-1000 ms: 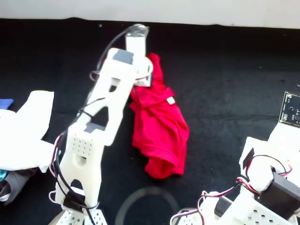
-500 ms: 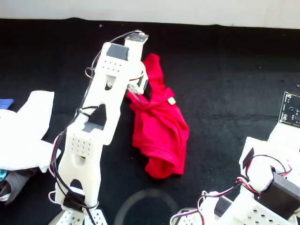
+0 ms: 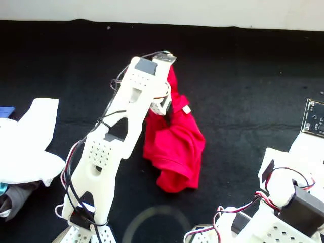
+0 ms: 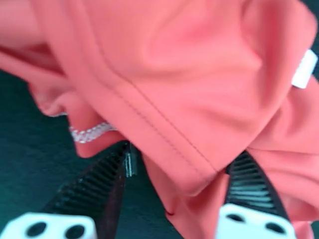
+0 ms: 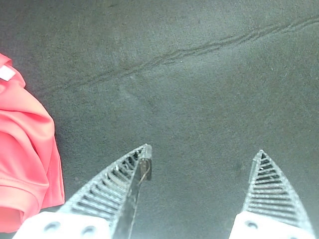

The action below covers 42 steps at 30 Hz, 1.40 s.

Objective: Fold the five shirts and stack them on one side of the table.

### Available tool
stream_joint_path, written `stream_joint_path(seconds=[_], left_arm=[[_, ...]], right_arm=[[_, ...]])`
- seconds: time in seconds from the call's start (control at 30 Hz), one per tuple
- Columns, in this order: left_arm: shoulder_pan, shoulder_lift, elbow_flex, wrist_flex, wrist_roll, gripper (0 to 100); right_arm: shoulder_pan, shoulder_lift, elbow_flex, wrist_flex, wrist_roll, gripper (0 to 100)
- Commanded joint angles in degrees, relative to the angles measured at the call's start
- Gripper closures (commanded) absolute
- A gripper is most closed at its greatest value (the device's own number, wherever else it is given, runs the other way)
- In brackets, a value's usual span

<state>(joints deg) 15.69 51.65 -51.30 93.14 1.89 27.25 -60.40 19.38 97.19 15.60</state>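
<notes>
black table (image 3: 253,91) rims the red shirt (image 3: 174,147) beneath left gripper (image 4: 184,157).

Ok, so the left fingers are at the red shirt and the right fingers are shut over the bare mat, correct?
No: the right fingers are open, spread apart over the black mat, as the right wrist view shows. The left fingers are at the red shirt, fabric between them.

Left arm (image 3: 116,152) extended, right fingers (image 5: 124,184) spread
</notes>
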Motion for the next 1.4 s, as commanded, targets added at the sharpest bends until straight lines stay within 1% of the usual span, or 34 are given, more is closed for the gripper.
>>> stream_joint_path(seconds=[0.0,0.07,0.23,0.4,0.77,0.83,0.97,1.0,1.03,1.13,1.27,1.33,1.37], left_arm=[[0.4,-6.1,-2.1,0.4,-0.5,80],[0.6,-7.9,-2.1,0.2,-0.5,82],[0.5,-7.4,-1.9,-3.1,-0.5,77],[0.6,-5.8,-2.0,-5.6,-0.4,76],[0.6,-7.8,-2.1,-5.8,-0.5,77],[0.6,-7.8,-2.1,-5.9,-0.5,82],[0.5,-7.8,-3.6,-5.7,-0.6,98],[0.4,-7.8,-5.0,-5.7,-0.6,100],[0.3,-7.8,-6.1,-5.5,-0.6,99],[0.1,-7.9,-11.6,-3.4,-0.6,99],[-0.1,-7.9,-22.3,4.1,-0.8,99],[-1.6,-7.9,-27.4,8.3,-3.0,99],[-2.9,-7.9,-28.7,8.8,-4.6,99]], right_arm=[[0.2,-0.4,0.2,-0.5,0.6,69.2],[0.2,-0.4,0.2,-0.7,0.6,69.2],[0.2,-0.4,0.2,-0.7,0.6,69.2],[0.2,-0.4,0.2,-0.7,0.6,69.2],[0.1,-0.4,0.2,-0.7,0.6,69.2],[0.1,-0.4,0.2,-0.7,0.6,69.2],[0.1,-0.4,0.2,-0.7,0.6,69.2],[0.1,-0.4,0.2,-0.7,0.6,69.2],[0.1,-0.4,0.2,-0.7,0.6,69.2],[0.1,-0.4,0.2,-0.7,0.6,69.2],[0.1,0.0,0.2,-0.8,0.4,69.2],[-0.6,0.1,0.8,-1.0,0.3,69.2],[-2.2,0.0,1.8,-1.6,0.3,69.2]])
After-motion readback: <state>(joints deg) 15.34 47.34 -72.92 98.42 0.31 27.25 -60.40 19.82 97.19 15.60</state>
